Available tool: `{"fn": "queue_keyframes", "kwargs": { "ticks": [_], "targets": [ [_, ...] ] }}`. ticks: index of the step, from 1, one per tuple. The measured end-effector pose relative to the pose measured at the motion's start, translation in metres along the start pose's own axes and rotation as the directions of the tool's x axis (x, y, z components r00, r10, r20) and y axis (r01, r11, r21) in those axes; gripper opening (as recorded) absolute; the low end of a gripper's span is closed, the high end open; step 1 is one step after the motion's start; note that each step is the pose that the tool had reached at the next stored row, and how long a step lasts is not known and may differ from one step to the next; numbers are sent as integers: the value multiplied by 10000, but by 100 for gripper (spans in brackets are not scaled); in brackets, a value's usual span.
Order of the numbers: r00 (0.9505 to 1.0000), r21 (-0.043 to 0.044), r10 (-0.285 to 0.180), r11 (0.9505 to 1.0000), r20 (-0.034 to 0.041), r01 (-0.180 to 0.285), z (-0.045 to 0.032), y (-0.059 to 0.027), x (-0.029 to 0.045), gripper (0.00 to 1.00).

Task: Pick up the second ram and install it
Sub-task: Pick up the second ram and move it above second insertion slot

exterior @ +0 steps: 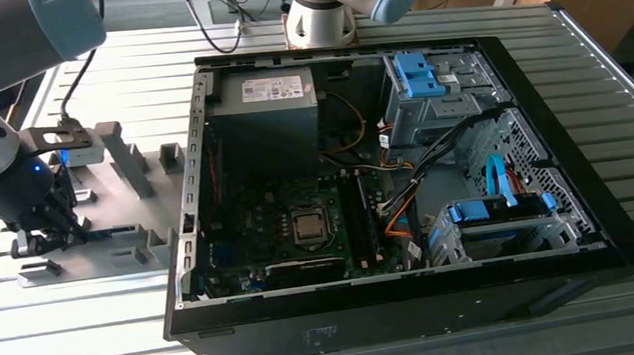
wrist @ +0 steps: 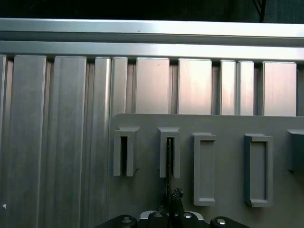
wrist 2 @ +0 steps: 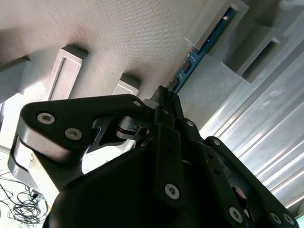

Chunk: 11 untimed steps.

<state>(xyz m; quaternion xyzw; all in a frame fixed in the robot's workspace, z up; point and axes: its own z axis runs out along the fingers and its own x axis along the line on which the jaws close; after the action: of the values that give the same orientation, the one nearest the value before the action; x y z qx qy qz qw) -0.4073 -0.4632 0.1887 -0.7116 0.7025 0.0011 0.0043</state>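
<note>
The second ram point(wrist 2: 205, 46) is a thin blue-green stick standing on edge on the grey holder plate point(exterior: 100, 272), at the exterior view's left. Its far end sits in a slotted grey block point(wrist 2: 202, 26). In the first wrist view I see it edge-on as a dark line point(wrist: 169, 159) inside one slot. My gripper point(wrist 2: 164, 97) is low over the plate, its black fingers shut on the near end of the stick. In the exterior view the gripper point(exterior: 44, 240) hangs over the plate's left part, with the stick point(exterior: 107, 234) reaching toward the computer case.
An open black computer case point(exterior: 589, 234) lies at the centre and right of the exterior view, with the motherboard point(exterior: 287, 221) and its memory slots point(exterior: 356, 217) exposed. Several empty grey holder blocks point(wrist: 257, 168) stand on the plate. The ribbed metal table point(wrist: 57, 142) surrounds everything.
</note>
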Motion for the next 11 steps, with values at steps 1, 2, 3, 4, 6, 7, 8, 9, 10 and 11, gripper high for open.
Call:
{"fn": "queue_keyframes", "kwargs": {
  "ticks": [1,2,3,4,6,7,8,9,10,11],
  "targets": [
    [10000,-1,1,10000,-1,-1,-9,0,0,14],
    [10000,-2,2,10000,-1,-2,-19,0,0,14],
    [10000,-1,4,10000,-1,-4,-31,0,0,14],
    [10000,-2,9,10000,-1,-9,-45,0,0,14],
    [10000,-1,23,10000,0,-23,-74,0,-1,14],
    [10000,-2,29,10000,-1,-29,-90,0,-1,14],
    [10000,-1,32,10000,-1,-32,-105,0,-1,14],
    [10000,-1,33,10000,-1,-33,-125,0,-1,14],
    [10000,-1,34,10000,-1,-34,-145,0,-1,14],
    [10000,-1,34,10000,-1,-34,-168,0,-1,14]
  ]
}}
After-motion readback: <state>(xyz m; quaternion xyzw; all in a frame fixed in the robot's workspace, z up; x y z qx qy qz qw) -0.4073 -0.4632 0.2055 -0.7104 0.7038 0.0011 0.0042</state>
